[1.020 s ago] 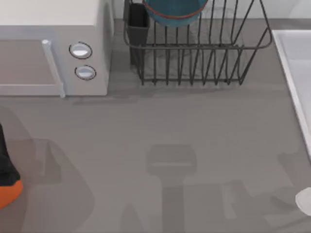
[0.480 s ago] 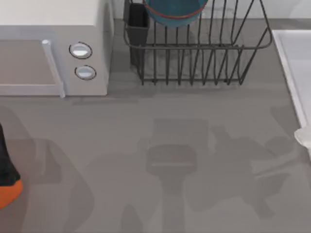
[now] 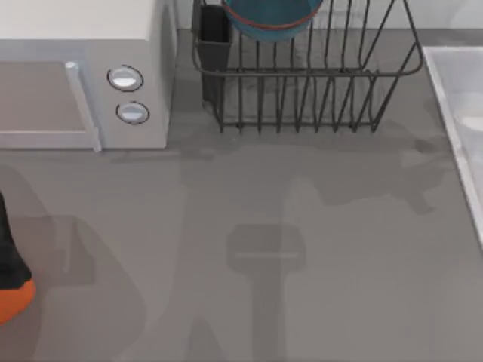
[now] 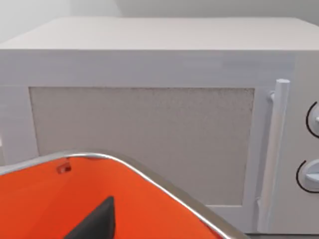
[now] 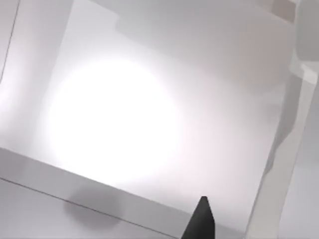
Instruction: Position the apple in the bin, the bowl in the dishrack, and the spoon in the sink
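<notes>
Grey table (image 3: 302,226), dishrack (image 3: 302,83) behind

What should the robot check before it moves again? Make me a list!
1. Bowl in the dishrack: ok, it sits among the bars.
2. Right gripper over the sink: ok, its wrist view looks into the basin.
3. Spoon in the sink: cannot tell.
4. Left gripper over the bin: ok, the orange inside is right below.
5. Apple in the bin: cannot tell.
6. Microwave door shut: ok.
</notes>
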You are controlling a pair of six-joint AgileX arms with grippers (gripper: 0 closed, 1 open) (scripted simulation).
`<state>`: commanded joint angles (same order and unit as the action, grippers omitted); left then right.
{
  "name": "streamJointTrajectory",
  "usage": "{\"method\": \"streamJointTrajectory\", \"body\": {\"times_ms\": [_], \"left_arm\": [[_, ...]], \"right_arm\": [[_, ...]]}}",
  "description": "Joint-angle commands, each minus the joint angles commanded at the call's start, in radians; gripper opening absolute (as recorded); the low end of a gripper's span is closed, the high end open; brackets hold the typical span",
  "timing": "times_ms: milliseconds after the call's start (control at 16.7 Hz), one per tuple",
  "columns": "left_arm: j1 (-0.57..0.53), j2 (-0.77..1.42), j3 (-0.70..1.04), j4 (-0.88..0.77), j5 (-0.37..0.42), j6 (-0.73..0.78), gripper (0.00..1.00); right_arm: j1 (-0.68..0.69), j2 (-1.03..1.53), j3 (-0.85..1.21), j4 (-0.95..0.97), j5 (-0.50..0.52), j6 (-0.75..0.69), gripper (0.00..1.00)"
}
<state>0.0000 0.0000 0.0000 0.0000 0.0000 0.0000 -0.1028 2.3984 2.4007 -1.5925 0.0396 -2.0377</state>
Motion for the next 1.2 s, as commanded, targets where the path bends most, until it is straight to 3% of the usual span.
{"method": "streamJointTrajectory", "body": {"times_ms": [240,480,960,1200], "left_arm": [[0.000,0.000,0.000,0.000,0.000,0.000,1.00],[0.000,0.000,0.000,0.000,0.000,0.000,1.00],[0.000,0.000,0.000,0.000,0.000,0.000,1.00],[0.000,0.000,0.000,0.000,0.000,0.000,1.00]], "right_arm": [[-0.029,0.223,0.323,-0.080,0.000,-0.004,0.00],[-0.044,0.338,0.483,-0.117,-0.001,0.000,0.00],[-0.040,0.342,0.482,-0.103,-0.001,0.004,0.00],[-0.040,0.287,0.324,0.007,-0.002,0.006,0.00]]}}
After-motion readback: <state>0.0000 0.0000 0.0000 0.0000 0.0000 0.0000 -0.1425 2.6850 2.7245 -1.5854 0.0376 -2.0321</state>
